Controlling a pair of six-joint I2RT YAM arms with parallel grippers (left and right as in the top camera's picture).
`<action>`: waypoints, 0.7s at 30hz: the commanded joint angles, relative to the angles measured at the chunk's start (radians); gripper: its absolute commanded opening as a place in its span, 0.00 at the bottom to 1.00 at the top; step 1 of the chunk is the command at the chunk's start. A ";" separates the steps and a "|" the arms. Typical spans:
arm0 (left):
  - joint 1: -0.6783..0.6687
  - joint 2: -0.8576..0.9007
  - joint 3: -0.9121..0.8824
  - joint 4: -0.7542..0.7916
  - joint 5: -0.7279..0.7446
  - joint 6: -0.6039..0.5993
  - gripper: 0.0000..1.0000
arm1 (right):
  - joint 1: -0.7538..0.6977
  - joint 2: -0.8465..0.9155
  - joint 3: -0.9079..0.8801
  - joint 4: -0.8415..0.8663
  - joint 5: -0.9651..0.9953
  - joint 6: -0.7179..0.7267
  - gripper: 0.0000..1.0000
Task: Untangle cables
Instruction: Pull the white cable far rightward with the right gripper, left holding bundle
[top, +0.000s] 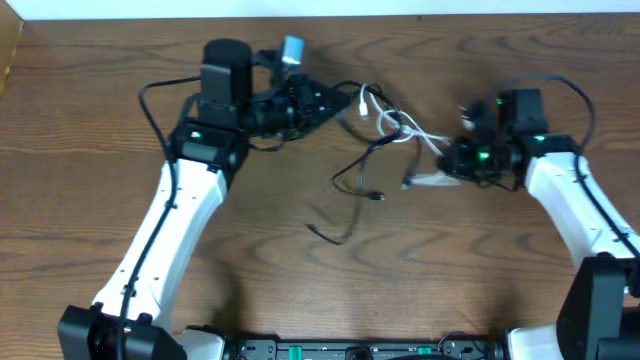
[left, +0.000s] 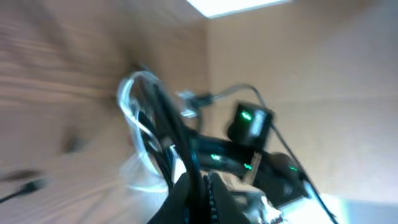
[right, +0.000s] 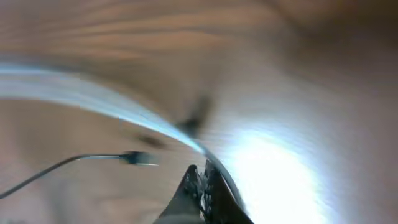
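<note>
Overhead view: the grippers hold both cords above the brown wood-grain table, knotted together just right of the left gripper.

Left gripper: jaws together, clamped on the thin black cable. In the left wrist view, which is blurred, that cord rises straight out from between the closed tips. Whether a white strand is also pinched there, I cannot tell.

Thin white cable: its loops sit immediately right of the left gripper and touch the black cord at the knot. In the left wrist view the white loops curl around the black strand just beyond the tips. From the loops, one white run leads on to the right, away from the left gripper.

Right gripper: well to the right of the left gripper and a little nearer the robot base. Its jaws are closed on the far run of the white cable. The right wrist view is heavily blurred; there the white cord sweeps in from the left and ends between the closed tips.

Black cable, remainder: it hangs slack in the air below and right of the left gripper, in an open loop. One small plug end hangs above the wood. The other free end is farther toward the robot base.
</note>
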 joint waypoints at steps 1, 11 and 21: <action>0.076 -0.011 0.011 -0.096 -0.138 0.175 0.08 | -0.059 -0.010 -0.005 -0.080 0.274 0.123 0.01; 0.084 0.018 0.011 -0.417 -0.311 0.534 0.08 | -0.100 -0.013 -0.002 -0.097 0.253 0.053 0.01; 0.141 0.018 0.011 -0.458 -0.502 0.717 0.08 | -0.472 -0.021 -0.002 -0.167 0.262 0.083 0.01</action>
